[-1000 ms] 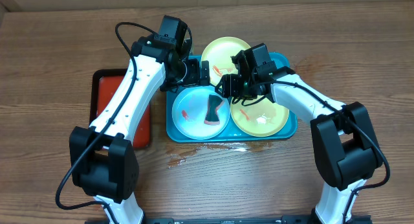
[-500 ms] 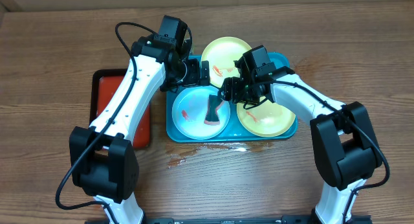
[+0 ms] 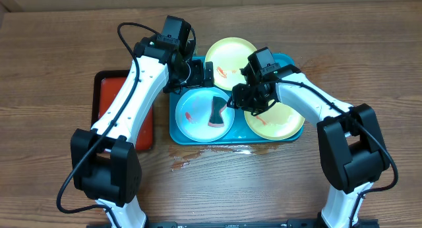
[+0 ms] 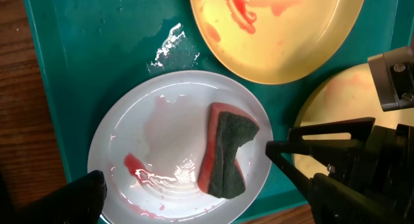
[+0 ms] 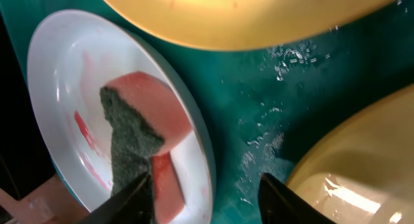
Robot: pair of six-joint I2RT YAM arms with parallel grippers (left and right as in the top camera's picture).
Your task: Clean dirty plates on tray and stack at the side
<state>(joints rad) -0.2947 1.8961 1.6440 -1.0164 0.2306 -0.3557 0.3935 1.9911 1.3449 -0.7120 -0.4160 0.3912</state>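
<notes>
On the turquoise tray [image 3: 175,130] lie three plates: a yellow-green plate [image 3: 231,55] with red smears at the back, a light blue plate [image 3: 195,116] at the front left, and another yellow-green plate [image 3: 277,121] at the front right. A red and dark green sponge [image 3: 217,113] rests on the blue plate [image 4: 162,140]. My left gripper [image 4: 207,198] hangs wide open over the blue plate, holding nothing. My right gripper [image 5: 210,204] is open and straddles the blue plate's right rim [image 5: 204,153]. Its left finger [image 5: 136,198] is at the sponge [image 5: 139,127].
A red tray [image 3: 122,109] with a black rim lies left of the turquoise tray, partly under my left arm. Water is spilled on the wooden table [image 3: 211,152] in front of the tray and on the tray floor [image 5: 272,88].
My right gripper has moved a little down and right to the blue plate's rim, its jaws narrowing. The front right yellow-green plate has slid slightly right. The left arm is still.
</notes>
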